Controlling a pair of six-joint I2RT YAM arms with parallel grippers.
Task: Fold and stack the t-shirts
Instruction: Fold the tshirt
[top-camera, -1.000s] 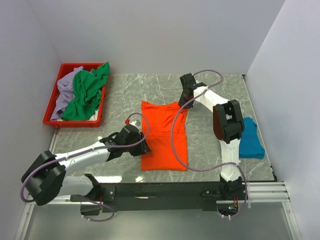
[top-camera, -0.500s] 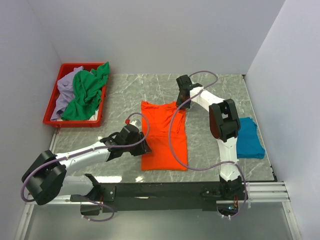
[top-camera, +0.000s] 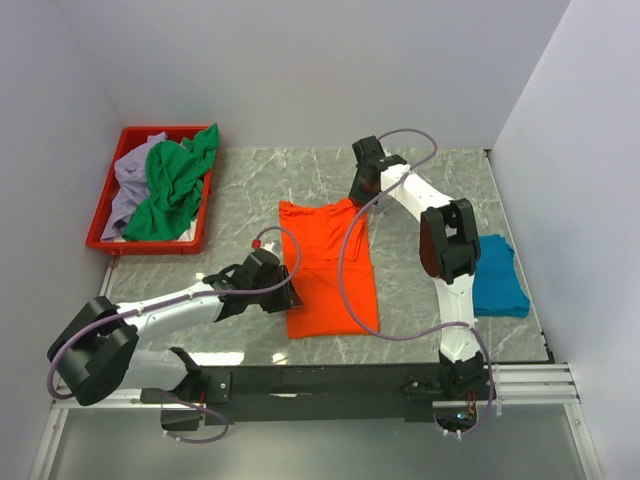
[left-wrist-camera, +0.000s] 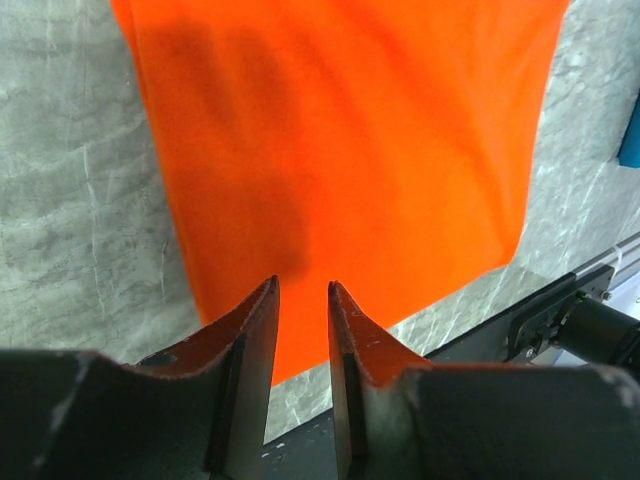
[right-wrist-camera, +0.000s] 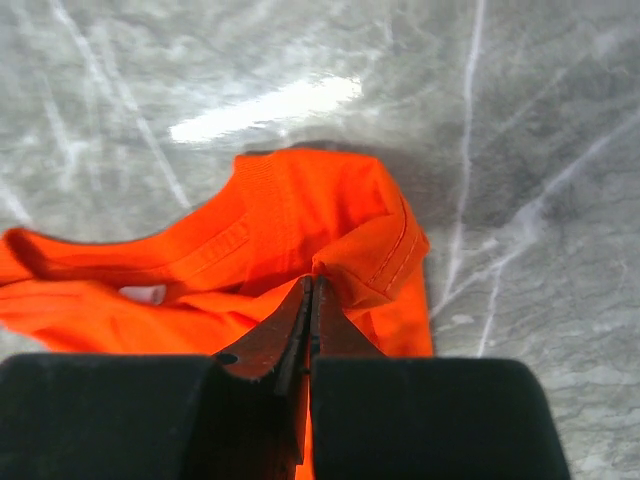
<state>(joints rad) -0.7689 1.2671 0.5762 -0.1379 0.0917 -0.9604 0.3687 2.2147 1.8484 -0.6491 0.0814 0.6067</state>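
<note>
Lavender t-shirt (top-camera: 128, 185) and green t-shirt (top-camera: 170, 190) lie crumpled together in the red tray (top-camera: 150, 246) at the far left corner of the desk (top-camera: 250, 190), with the green one heaped over the right side of the lavender one.

Toward the near edge, left of the middle, the left gripper (top-camera: 288, 296) sits low at the left side of the orange t-shirt (top-camera: 325, 265). In the left wrist view its fingers (left-wrist-camera: 255, 340) stand a narrow gap apart and orange cloth shows in the gap. I cannot tell whether they pinch the cloth or only hang over it.

The orange t-shirt lies flat in the middle of the desk as a long folded strip, collar toward the far edge and hem toward the near edge.

At its far right corner the right gripper (top-camera: 358, 196) is closed tight on the cloth. In the right wrist view the fingertips (right-wrist-camera: 310, 290) are pressed together on a raised fold beside the collar.

The teal t-shirt (top-camera: 497, 278) lies folded by the right edge of the desk, partly behind the right arm and well apart from the orange one.
</note>
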